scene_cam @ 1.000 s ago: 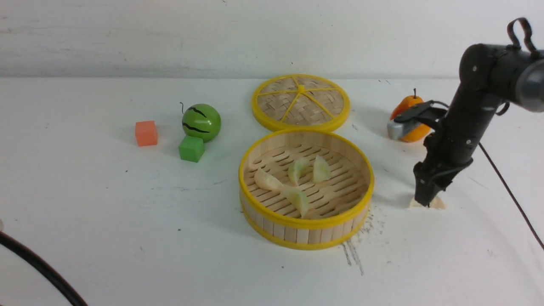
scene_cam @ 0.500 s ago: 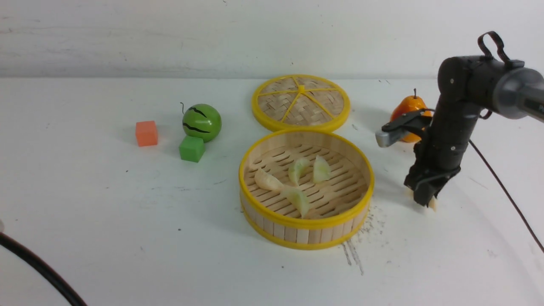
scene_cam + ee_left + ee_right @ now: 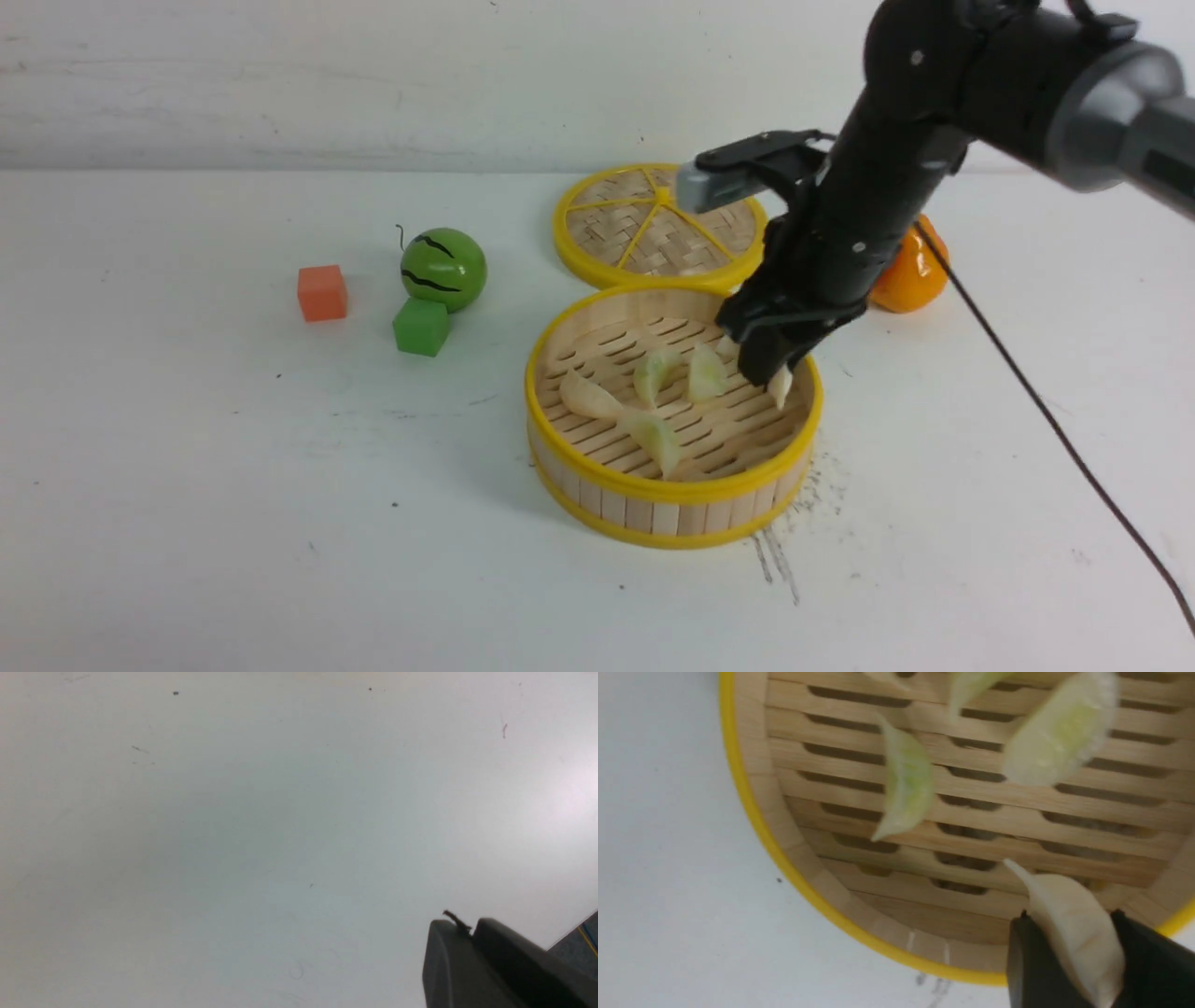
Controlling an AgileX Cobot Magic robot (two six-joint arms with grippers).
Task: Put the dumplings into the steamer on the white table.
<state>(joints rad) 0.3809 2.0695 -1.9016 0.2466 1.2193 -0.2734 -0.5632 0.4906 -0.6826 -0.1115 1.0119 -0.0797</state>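
The right jaws are clamped on the last dumpling [image 3: 1069, 924], which is hung tip-down, long axis near upright, just inside the right rim of the steamer [image 3: 653, 518] above bare slats, beside four dumplings [image 3: 707, 371] laid there; the left jaws are nearly shut.

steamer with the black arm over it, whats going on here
The right gripper holds one dumpling pinched in its jaws, over the right side of the steamer and not yet released. Four other dumplings lie on its slatted floor. The lid rests flat on the white table behind it. The left gripper shows only at the edge of its wrist view, over the table.
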